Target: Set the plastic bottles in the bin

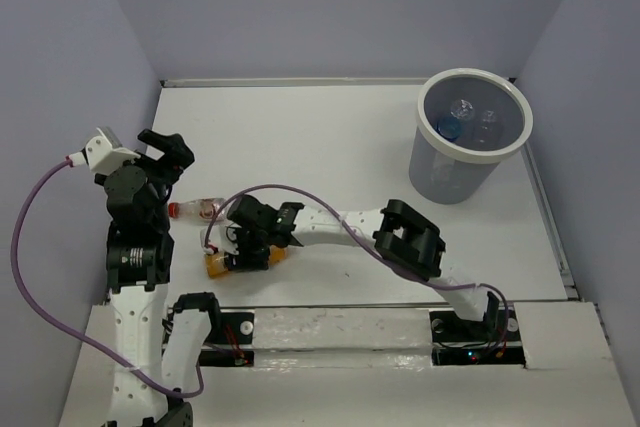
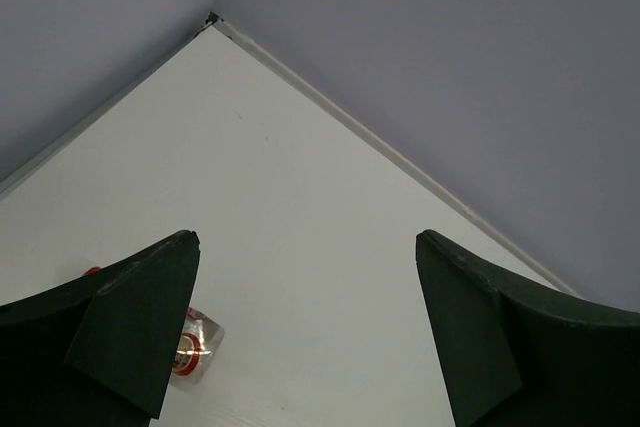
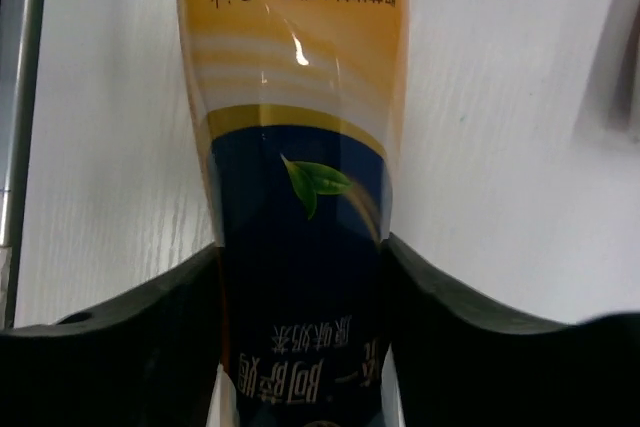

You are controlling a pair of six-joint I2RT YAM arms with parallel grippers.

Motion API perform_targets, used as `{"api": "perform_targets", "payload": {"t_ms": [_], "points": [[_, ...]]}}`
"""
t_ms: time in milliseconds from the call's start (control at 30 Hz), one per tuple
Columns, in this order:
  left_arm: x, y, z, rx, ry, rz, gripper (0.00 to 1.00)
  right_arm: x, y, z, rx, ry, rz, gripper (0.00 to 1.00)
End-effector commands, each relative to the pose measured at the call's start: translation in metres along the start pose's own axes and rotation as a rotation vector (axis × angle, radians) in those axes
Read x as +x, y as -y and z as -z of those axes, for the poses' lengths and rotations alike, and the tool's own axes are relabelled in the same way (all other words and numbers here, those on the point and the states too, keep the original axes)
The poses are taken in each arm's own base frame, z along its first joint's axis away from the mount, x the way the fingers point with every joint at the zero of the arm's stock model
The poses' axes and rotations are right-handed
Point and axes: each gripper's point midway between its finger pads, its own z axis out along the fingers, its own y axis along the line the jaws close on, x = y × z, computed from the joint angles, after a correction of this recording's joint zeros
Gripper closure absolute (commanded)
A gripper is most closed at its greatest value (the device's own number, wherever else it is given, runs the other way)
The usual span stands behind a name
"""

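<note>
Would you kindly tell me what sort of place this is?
Probably a robotics lab test cell: a white table boxed in by plain lavender walls, a left arm and right arm bolted at its near edge, and a bin holding bottles.

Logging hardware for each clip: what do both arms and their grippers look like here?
The left arm and right arm share white links and bulky black joints. The left gripper and right gripper have broad black fingers. A purple cable runs along each arm.
</note>
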Motion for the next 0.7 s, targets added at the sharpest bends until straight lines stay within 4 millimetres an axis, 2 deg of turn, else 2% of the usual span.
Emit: {"api": "perform_targets", "payload": {"t_ms": [0, 33, 100, 133, 200, 233, 267, 367, 400, 500, 533, 600, 633, 667], "points": [[0.026, -0.009, -0.008, -0.035, -0.080, 0.024, 0.01, -0.016, 0.003, 0.022, 0.087, 0.081, -0.012, 0.49], [0.032, -0.013, -0.010, -0.057, -0.094, 0.032, 0.01, -0.027, 0.006, 0.037, 0.121, 0.110, -0.012, 0.53], [0.047, -0.028, -0.016, -0.138, -0.128, 0.071, 0.01, -0.030, 0.011, 0.052, 0.177, 0.123, -0.019, 0.56], [0.058, -0.039, -0.018, -0.199, -0.157, 0.087, 0.01, -0.036, 0.017, 0.070, 0.238, 0.155, -0.028, 0.57], [0.069, -0.050, -0.017, -0.258, -0.193, 0.088, 0.01, -0.038, 0.020, 0.091, 0.302, 0.174, -0.057, 0.58], [0.072, -0.053, -0.017, -0.276, -0.201, 0.092, 0.01, -0.024, 0.015, 0.096, 0.319, 0.152, -0.073, 0.59], [0.078, -0.057, -0.017, -0.292, -0.216, 0.095, 0.01, -0.034, 0.021, 0.126, 0.393, 0.187, -0.081, 0.59], [0.092, -0.065, -0.015, -0.317, -0.237, 0.127, 0.01, -0.031, 0.033, 0.178, 0.536, 0.249, -0.145, 0.63], [0.100, -0.071, -0.013, -0.330, -0.245, 0.131, 0.01, -0.033, 0.035, 0.216, 0.614, 0.310, -0.166, 0.64], [0.114, -0.080, -0.008, -0.351, -0.257, 0.170, 0.01, -0.022, 0.054, 0.284, 0.789, 0.424, -0.246, 0.66], [0.117, -0.082, -0.006, -0.355, -0.261, 0.180, 0.01, -0.024, 0.063, 0.337, 0.888, 0.510, -0.271, 0.66], [0.127, -0.088, -0.003, -0.368, -0.268, 0.203, 0.01, -0.022, 0.074, 0.395, 1.022, 0.601, -0.298, 0.66], [0.132, -0.091, -0.002, -0.377, -0.274, 0.207, 0.01, -0.017, 0.080, 0.445, 1.127, 0.663, -0.313, 0.66], [0.140, -0.099, 0.000, -0.399, -0.282, 0.205, 0.01, -0.013, 0.085, 0.474, 1.206, 0.696, -0.328, 0.66]]}}
